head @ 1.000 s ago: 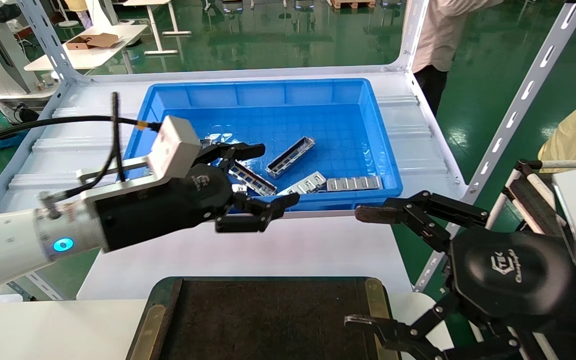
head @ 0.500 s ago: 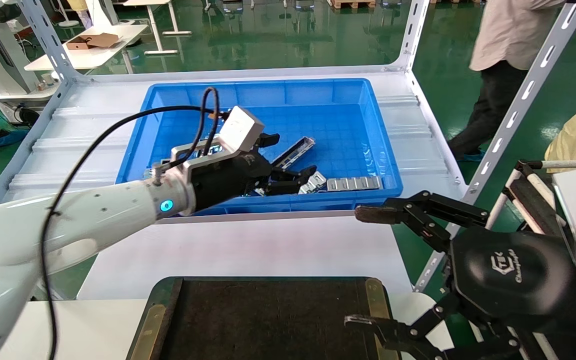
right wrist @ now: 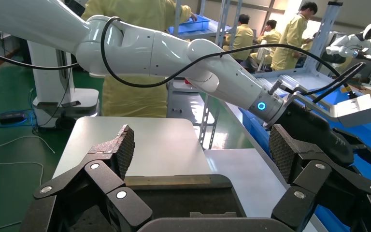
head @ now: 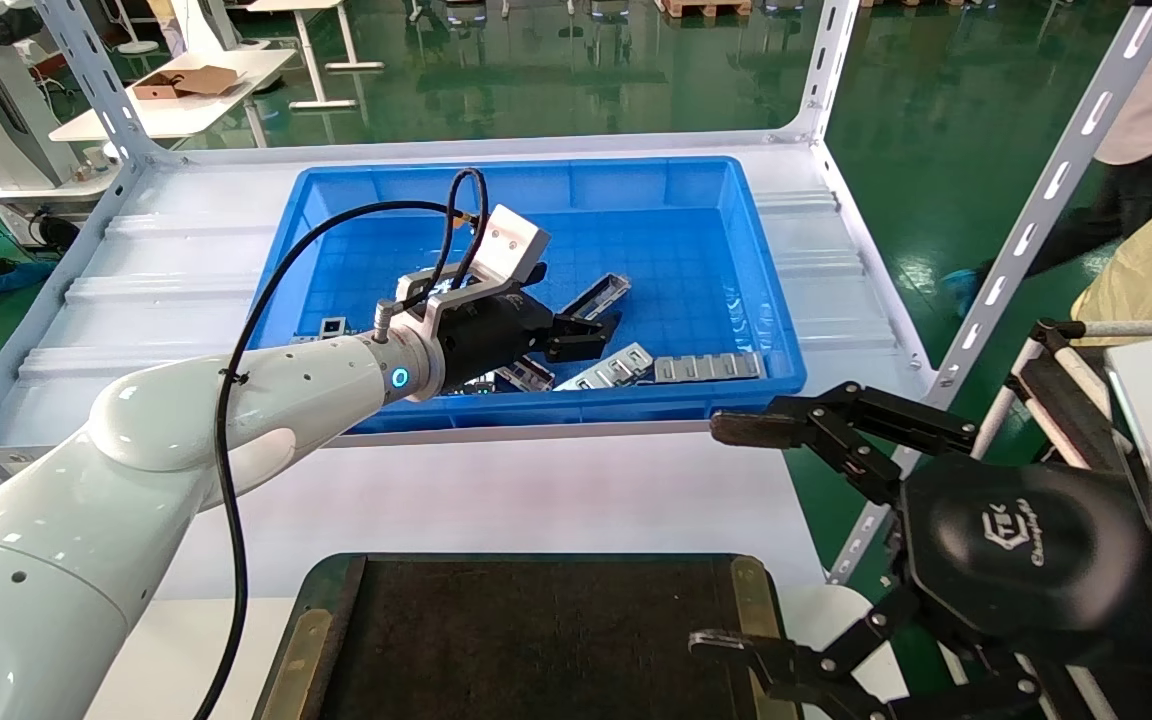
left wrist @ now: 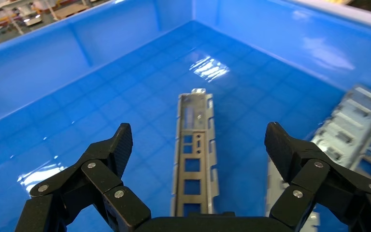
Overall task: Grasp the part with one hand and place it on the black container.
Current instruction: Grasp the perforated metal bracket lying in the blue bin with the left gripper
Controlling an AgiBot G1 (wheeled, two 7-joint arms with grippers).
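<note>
- Two tools: my left tool (left wrist: 198, 159) hangs spread wide inside the blue bin (head: 636, 190), straddling the slotted part (left wrist: 194, 150) on its floor.
- Reaching step; next, lower and clench.
- Right tool (right wrist: 200, 154) idles, released, above the black container (head: 536, 640).

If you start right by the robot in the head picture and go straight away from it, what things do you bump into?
Black container → bare white shelf top → blue bin's near wall → flat silver plates → the part, with the open left gripper over it → bin's far wall.
</note>
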